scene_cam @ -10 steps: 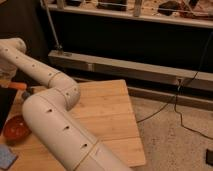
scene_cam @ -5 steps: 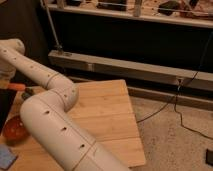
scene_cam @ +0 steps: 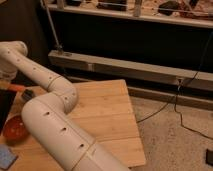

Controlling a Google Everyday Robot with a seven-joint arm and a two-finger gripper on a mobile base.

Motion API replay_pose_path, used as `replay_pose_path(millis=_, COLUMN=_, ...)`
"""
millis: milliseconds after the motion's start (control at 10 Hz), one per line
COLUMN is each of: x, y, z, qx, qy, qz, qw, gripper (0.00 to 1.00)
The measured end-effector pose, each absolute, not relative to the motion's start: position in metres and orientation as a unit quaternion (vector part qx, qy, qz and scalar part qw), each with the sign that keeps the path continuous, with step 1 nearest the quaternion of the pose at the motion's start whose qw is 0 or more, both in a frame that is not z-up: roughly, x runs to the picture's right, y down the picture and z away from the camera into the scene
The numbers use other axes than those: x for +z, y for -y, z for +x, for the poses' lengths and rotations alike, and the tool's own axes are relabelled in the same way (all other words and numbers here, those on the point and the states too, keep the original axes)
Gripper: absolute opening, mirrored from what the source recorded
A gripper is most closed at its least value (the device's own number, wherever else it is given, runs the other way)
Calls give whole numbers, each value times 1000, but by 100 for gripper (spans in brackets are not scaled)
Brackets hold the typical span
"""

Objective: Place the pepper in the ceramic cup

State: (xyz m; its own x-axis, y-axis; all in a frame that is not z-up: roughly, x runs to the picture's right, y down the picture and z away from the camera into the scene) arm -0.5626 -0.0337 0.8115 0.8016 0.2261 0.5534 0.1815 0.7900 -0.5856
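My white arm (scene_cam: 55, 125) reaches from the bottom middle across the wooden table (scene_cam: 107, 117) to the far left edge. The gripper (scene_cam: 7, 79) sits at the arm's end by the left edge, mostly cut off. The orange pepper (scene_cam: 15, 88) shows just below it, close to or in the gripper; I cannot tell which. A small dark grey object (scene_cam: 27, 93), possibly the ceramic cup, sits just right of the pepper and is partly hidden by the arm.
A red-orange bowl (scene_cam: 13, 128) stands at the table's left. A blue object (scene_cam: 6, 156) lies at the bottom left corner. A metal rail (scene_cam: 125, 70) runs behind the table. A black cable (scene_cam: 172, 107) trails over the speckled floor on the right.
The pepper and the end of the arm have barely moved. The rest looks the same.
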Motion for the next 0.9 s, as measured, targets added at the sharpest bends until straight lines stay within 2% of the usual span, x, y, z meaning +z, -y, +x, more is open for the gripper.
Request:
replay_pose_path(millis=400, x=829, y=24, z=-552, qx=13, qy=303, qz=-332, qw=893, gripper=36)
replay_pose_path(millis=900, x=832, y=12, z=-555, qx=5, qy=304, qz=-342, qw=889, gripper=36)
